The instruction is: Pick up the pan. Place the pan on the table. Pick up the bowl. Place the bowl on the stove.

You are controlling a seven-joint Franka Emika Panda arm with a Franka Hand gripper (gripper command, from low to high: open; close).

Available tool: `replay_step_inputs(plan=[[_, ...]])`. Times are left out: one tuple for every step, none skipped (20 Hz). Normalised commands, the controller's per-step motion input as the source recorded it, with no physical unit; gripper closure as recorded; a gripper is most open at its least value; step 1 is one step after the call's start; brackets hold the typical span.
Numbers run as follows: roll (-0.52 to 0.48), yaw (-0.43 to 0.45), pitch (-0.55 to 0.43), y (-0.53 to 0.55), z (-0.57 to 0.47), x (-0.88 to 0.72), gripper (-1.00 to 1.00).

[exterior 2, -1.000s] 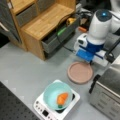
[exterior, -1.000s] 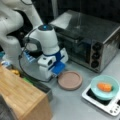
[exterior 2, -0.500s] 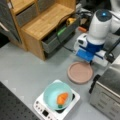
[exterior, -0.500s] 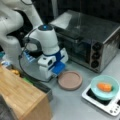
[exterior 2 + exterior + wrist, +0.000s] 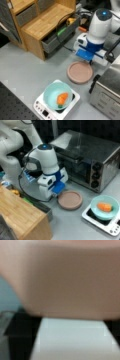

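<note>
Front view, oven at the top right: one pan (image 5: pixel 70 199) is lying flat on the grey surface (image 5: pixel 75 225), just in front of the toaster oven (image 5: pixel 92 160). The tool (image 5: pixel 58 192) is sitting low at the pan's left rim, its blue part touching or nearly touching that rim; the fingertips are hidden under the wrist body, so how far it is open cannot be told. One teal bowl (image 5: pixel 105 207) holding one orange piece (image 5: pixel 104 206) is resting on the one white stove (image 5: pixel 100 220) at the bottom right, apart from the pan. A wooden block (image 5: pixel 22 217) is filling the bottom left corner, leaving a band of open surface between it and the stove.

Front view, shelves at the top left: the pan (image 5: pixel 80 72) is lying between the tool (image 5: pixel 86 56) above it and the bowl (image 5: pixel 58 96) below it. The bowl is sitting on the stove (image 5: pixel 42 110), whose buttons are running along its lower left edge; no writing is legible. The oven (image 5: pixel 107 95) is closing the right side, near the pan's rim. A wide stretch of surface (image 5: pixel 22 70) is lying open at the left, below the wooden shelf unit (image 5: pixel 42 22).

Wrist view: the pan's pinkish-brown wall (image 5: pixel 65 277) is filling the upper frame, with a white strip, seemingly the surface (image 5: pixel 72 340), reaching to the bottom edge. Dark shapes are flanking the strip on both sides.
</note>
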Motion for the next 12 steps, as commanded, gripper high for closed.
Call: replay_step_inputs(plan=[[0.067,0.065,0.054,-0.13,0.33,0.15,1.0],[0.07,0.058,0.062,-0.14,0.33,0.16,1.0],[0.072,0.05,0.073,-0.14,0.34,0.16,1.0],[0.079,0.042,0.086,-0.14,0.35,0.17,1.0],[0.083,0.031,0.095,-0.15,0.37,0.18,1.0],[0.088,0.021,0.101,-0.15,0.37,0.19,1.0],[0.1,0.014,0.114,-0.15,0.37,0.2,1.0],[0.106,0.007,0.126,-0.16,0.39,0.21,1.0],[0.11,0.001,0.134,-0.16,0.39,0.22,1.0],[0.113,-0.004,0.145,-0.17,0.41,0.22,1.0],[0.122,-0.007,0.162,-0.17,0.43,0.23,1.0],[0.125,-0.012,0.177,-0.18,0.46,0.24,1.0]])
